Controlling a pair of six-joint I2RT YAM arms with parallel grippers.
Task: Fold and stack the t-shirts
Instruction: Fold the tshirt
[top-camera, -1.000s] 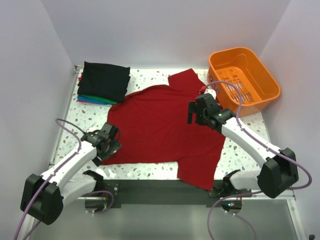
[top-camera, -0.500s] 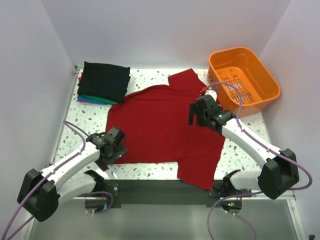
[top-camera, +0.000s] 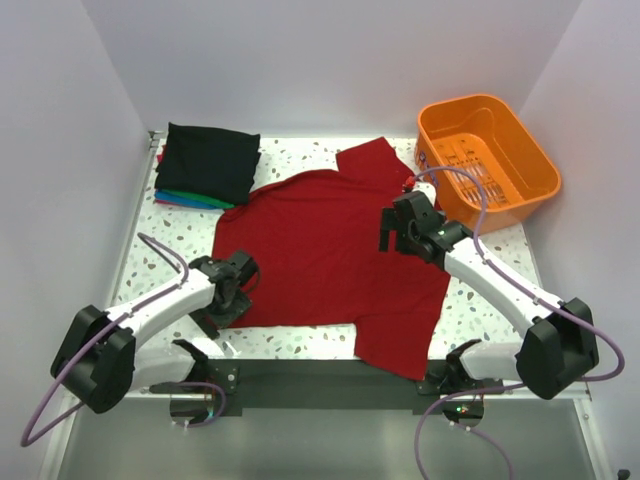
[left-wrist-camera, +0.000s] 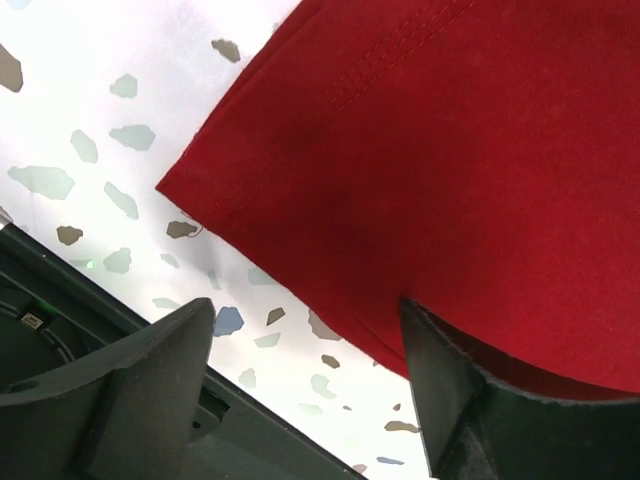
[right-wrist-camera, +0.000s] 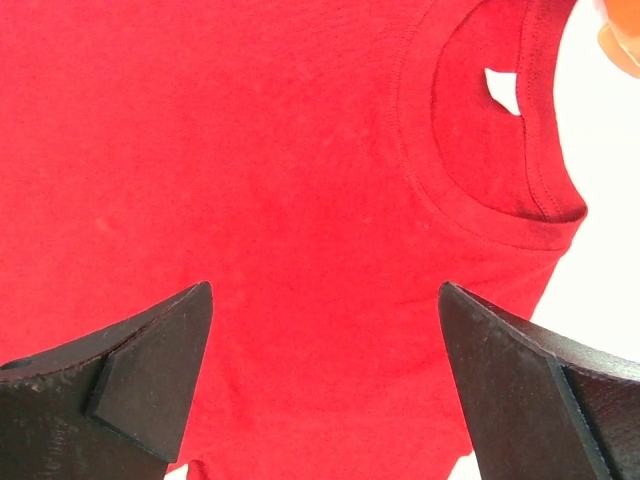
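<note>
The red t-shirt (top-camera: 320, 250) lies spread flat on the speckled table (top-camera: 170, 240), beneath both grippers.

Left gripper (top-camera: 228, 300): it sits low at the shirt's near-left hem corner. The left wrist view shows the jaws standing wide apart. The left finger (left-wrist-camera: 110, 400) is over bare table, the right finger (left-wrist-camera: 480, 400) meets the cloth edge, and the hem runs across the gap between them. Nothing is clamped. Whether the right finger lies over or under the cloth cannot be told. The dark frame (left-wrist-camera: 40, 320) of the near table edge runs behind the left finger.

Right gripper (top-camera: 390, 232): it is positioned over the shirt's chest, jaws spread wide, holding nothing. The collar (right-wrist-camera: 500, 130) lies ahead and to the right of its fingertips.

Surroundings:
- The orange basket (top-camera: 500, 215) stands to the right of the right gripper and beyond it; the arm's purple cable (top-camera: 447, 169) arcs toward its near rim.
- The folded stack (top-camera: 190, 197) lies well beyond the left gripper, with a black t-shirt (top-camera: 208, 160) on top. The red shirt's far hem corner lies just beside it – contact cannot be told.
</note>
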